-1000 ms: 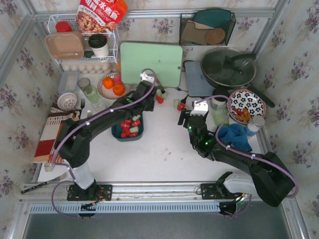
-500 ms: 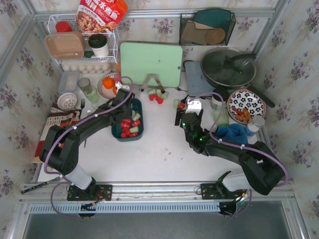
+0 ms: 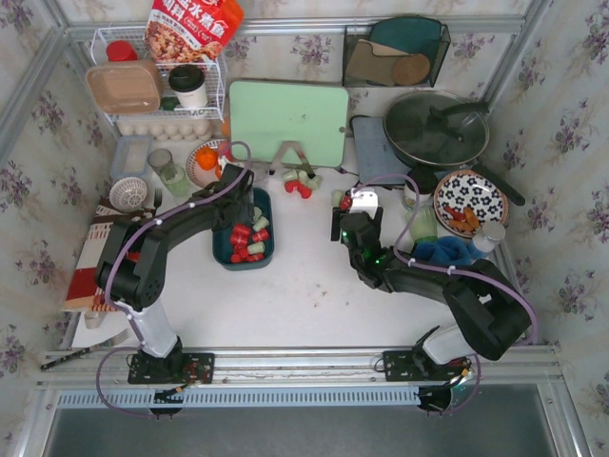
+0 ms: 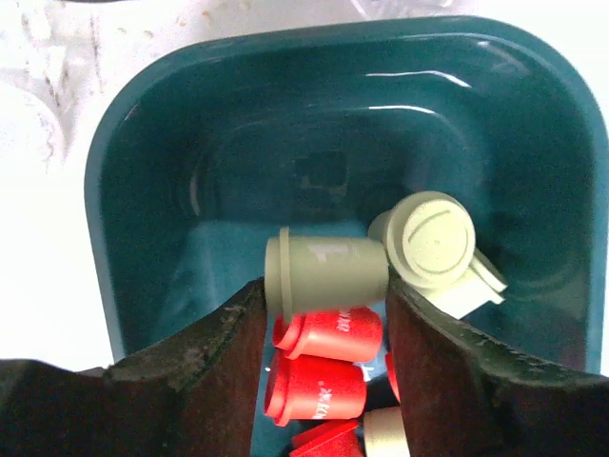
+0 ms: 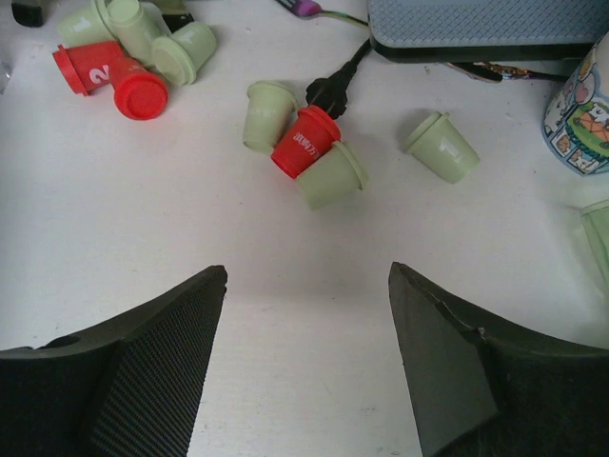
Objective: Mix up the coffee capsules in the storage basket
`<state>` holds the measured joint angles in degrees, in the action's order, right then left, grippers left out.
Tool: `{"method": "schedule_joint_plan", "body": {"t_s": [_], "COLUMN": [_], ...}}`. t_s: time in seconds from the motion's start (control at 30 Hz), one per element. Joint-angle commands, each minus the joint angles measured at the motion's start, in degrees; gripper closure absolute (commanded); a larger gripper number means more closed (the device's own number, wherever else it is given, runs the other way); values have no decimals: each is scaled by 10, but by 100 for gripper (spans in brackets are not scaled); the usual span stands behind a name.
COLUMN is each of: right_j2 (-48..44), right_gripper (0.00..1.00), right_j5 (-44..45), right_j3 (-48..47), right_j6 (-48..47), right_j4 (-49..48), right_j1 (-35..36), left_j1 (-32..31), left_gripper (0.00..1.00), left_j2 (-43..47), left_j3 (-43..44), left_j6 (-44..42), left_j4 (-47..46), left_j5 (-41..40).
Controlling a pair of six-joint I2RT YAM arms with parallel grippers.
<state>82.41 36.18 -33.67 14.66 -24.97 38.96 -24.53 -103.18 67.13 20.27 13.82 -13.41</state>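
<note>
Left gripper (image 4: 324, 290) brackets a mint capsule (image 4: 328, 271) over the storage basket (image 4: 133, 162) — gripped or loose, can't tell. Right gripper (image 5: 306, 271) gapes; loose capsules (image 5: 304, 148) at twelve o'clock — likely light, slick, pinch mid-body.

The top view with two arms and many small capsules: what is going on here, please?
The left gripper hangs inside the teal storage basket, its jaws on either side of a pale green capsule that lies above red capsules. Whether they grip it is unclear. The right gripper hovers open over the white table, facing loose capsules that lie outside the basket.
</note>
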Motion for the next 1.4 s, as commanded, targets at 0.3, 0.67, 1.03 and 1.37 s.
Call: {"method": "schedule_joint_plan", "body": {"t_s": [0.3,0.67,1.03,1.37], "right_j2": [90,210,283,282], "right_gripper": [26,34,42,44], "right_j5": [-108,-122,-108,-133], "right_j3": [-45,-160,-249,-246], "right_j6": [72,137,189,207], "right_j4": [3,50,143,182], "right_j1": [-70,-134,-144,-147], "left_j1": [0,-3,-2,-2], "left_gripper": [9,11,11,11], "left_j2": [129,341,384,384], "left_j3": [-82,-216,-231,-231], "left_j6": [-17,29,46,49], "left_j4": [-104,-103,-114,-117], "left_j5": [16,60,93,96]}}
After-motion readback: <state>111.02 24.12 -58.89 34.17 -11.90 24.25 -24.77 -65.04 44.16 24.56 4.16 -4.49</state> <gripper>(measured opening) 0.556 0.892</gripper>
